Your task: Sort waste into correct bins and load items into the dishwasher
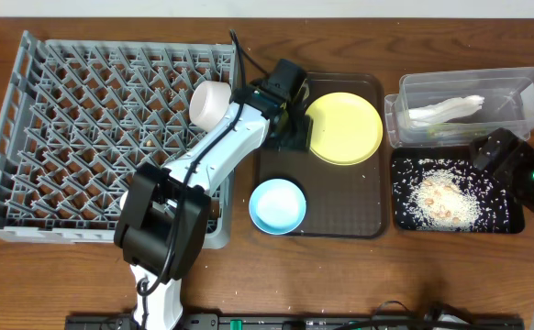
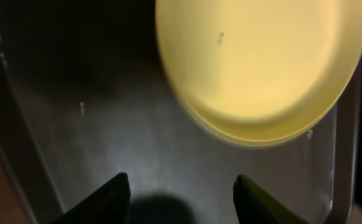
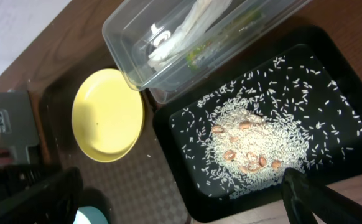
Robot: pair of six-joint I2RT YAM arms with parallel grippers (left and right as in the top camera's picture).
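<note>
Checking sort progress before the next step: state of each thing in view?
Plate: flat on brown tray, empty.
Blue bowl: upright on brown tray, empty.
White bowl: in rack, tipped on its side.
Tub: holds napkin.
Black tray: holds rice.
Left gripper: open, just short of plate.
Right gripper: open, above black tray.

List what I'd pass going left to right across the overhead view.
grey dish rack → white bowl at the rack's right edge → light blue bowl → yellow plate → clear tub
</note>
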